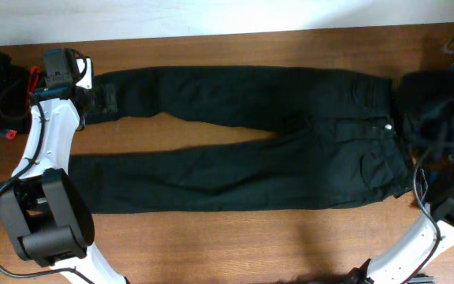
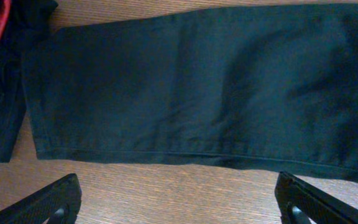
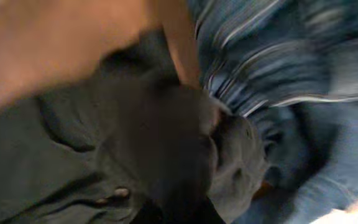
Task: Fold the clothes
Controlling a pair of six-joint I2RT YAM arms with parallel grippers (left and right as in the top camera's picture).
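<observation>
Black jeans (image 1: 235, 150): flat on table (image 1: 211, 248), long axis running arm to arm; one hem just ahead of left gripper (image 2: 179, 205), jaws wide apart; waist well short of right gripper (image 3: 178, 202), jaws together, grip unclear

Field notes, remote station. I see a wooden tabletop (image 1: 235, 244), reddish-brown, with the grain running along its length. The light is soft and even, and a faint paler sheen lies on the wood toward the near edge. Beyond the far edge runs a pale off-white strip (image 1: 172, 16); wall or floor, I can't tell. In the left wrist view the wood looks lighter, tan and finely streaked. In the right wrist view it is only an orange-brown blur at upper left.
</observation>
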